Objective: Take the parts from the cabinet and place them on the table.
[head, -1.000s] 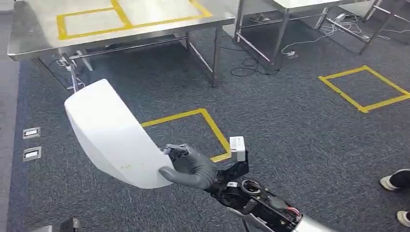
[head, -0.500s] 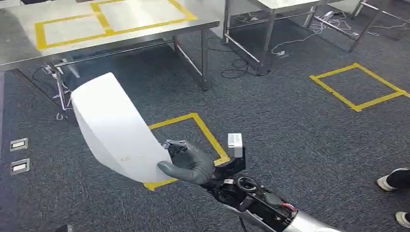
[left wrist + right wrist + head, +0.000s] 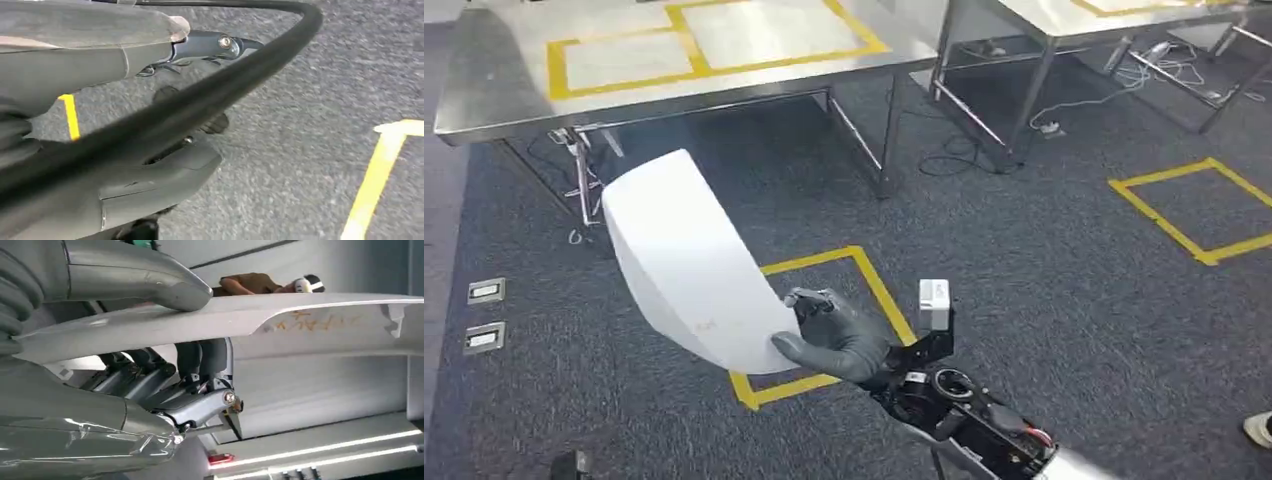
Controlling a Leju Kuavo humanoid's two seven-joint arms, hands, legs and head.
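My right hand (image 3: 839, 340) pinches the lower edge of the curved white part (image 3: 689, 265), thumb above and fingers beneath, holding it over the grey carpet (image 3: 1044, 260). My left hand (image 3: 90, 55): grip unclear. Beyond stands the steel table (image 3: 504, 80).

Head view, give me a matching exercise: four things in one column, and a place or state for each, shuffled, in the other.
Things:
1. white curved panel
2. steel table
3. floor sockets
4. right hand

Places or states:
A. set in the carpet at the far left
B. held up above the floor
C. yellow tape rectangles on top
D. grips the panel's edge

Pairs: 1-B, 2-C, 3-A, 4-D
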